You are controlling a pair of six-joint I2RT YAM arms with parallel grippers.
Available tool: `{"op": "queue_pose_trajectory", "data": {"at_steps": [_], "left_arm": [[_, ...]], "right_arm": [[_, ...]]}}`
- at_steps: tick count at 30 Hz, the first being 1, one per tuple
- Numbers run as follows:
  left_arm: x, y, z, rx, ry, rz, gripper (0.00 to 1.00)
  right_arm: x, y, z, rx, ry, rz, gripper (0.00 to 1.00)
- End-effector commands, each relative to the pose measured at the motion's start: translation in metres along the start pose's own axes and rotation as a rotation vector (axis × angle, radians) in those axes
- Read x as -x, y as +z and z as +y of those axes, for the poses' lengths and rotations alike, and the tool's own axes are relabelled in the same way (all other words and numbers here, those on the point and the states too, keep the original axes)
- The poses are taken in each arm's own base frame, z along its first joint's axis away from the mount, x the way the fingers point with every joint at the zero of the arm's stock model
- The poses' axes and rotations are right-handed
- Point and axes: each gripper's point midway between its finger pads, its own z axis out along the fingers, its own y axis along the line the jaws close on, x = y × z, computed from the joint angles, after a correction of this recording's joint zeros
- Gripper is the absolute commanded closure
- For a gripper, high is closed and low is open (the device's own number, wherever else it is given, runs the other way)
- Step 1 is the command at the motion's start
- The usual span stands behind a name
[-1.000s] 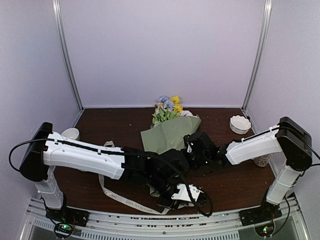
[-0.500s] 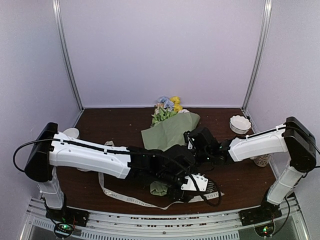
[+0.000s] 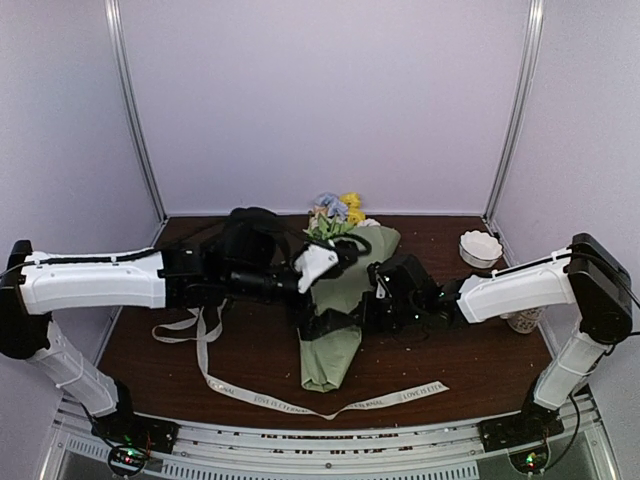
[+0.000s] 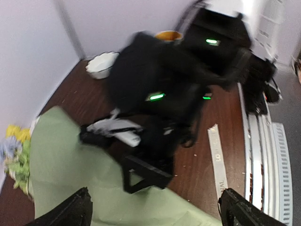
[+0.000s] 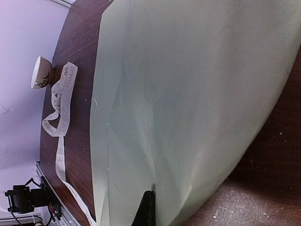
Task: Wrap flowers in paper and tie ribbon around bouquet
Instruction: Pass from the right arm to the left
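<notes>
The cone-shaped, sage-green paper bouquet [image 3: 328, 362] lay on the brown worktop [image 3: 480, 340], blooms far, tip near. The left pincer [image 4: 157, 208] gaped wide above it; the right pincer [image 3: 330, 323] sat closed at its middle. The cream lettered satin ribbon [image 3: 300, 405] trailed beyond the near tip, looping leftward, nearer the left arm.

Premises: a robotics laboratory test cell, not a domestic or retail setting. Plain pale lilac panels [image 3: 320, 100] close the space on three sides, joined by bare metal uprights [image 3: 135, 110]. A dark wood table [image 3: 490, 350] fills the floor of the cell. Two white-and-black robot arms, left arm [image 3: 90, 285] and right arm [image 3: 510, 290], stand bolted to a ribbed metal rail [image 3: 320, 440] along its near edge. Exposed circuit boards [image 3: 127, 458] at the bases show lit indicators.
</notes>
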Motion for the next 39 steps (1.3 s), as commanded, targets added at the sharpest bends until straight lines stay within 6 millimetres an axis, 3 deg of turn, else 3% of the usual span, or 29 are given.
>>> {"op": "queue_pose_trajectory", "data": {"at_steps": [1, 3, 5, 8, 13, 21, 30, 37, 39], "left_arm": [[-0.057, -0.019, 0.074, 0.145, -0.480, 0.021, 0.02], [-0.093, -0.027, 0.097, 0.211, -0.620, 0.041, 0.02], [-0.129, -0.028, 0.109, 0.257, -0.726, 0.072, 0.03], [-0.173, -0.020, 0.119, 0.269, -0.868, 0.114, 0.13], [-0.209, -0.001, 0.114, 0.160, -1.096, 0.042, 0.28], [-0.218, 0.018, 0.103, 0.058, -1.212, -0.046, 0.28], [-0.232, 0.021, 0.101, 0.083, -1.275, -0.038, 0.37], [-0.233, -0.003, 0.109, 0.215, -1.250, -0.046, 0.42], [-0.225, -0.011, 0.113, 0.239, -1.224, -0.061, 0.41]], "right_arm": [[0.011, -0.007, 0.009, 0.035, -0.008, -0.037, 1.00], [0.012, -0.007, 0.009, 0.034, -0.009, -0.041, 1.00], [0.013, -0.008, 0.010, 0.033, -0.011, -0.046, 1.00], [0.013, -0.007, 0.008, 0.030, -0.007, -0.045, 1.00], [0.011, -0.005, 0.007, 0.026, -0.001, -0.039, 1.00], [0.011, -0.004, 0.006, 0.019, 0.000, -0.039, 1.00], [0.012, -0.005, 0.008, 0.019, -0.007, -0.039, 1.00], [0.012, -0.006, 0.005, 0.010, -0.013, -0.039, 1.00], [0.011, -0.005, 0.004, 0.007, -0.015, -0.036, 1.00]]}}
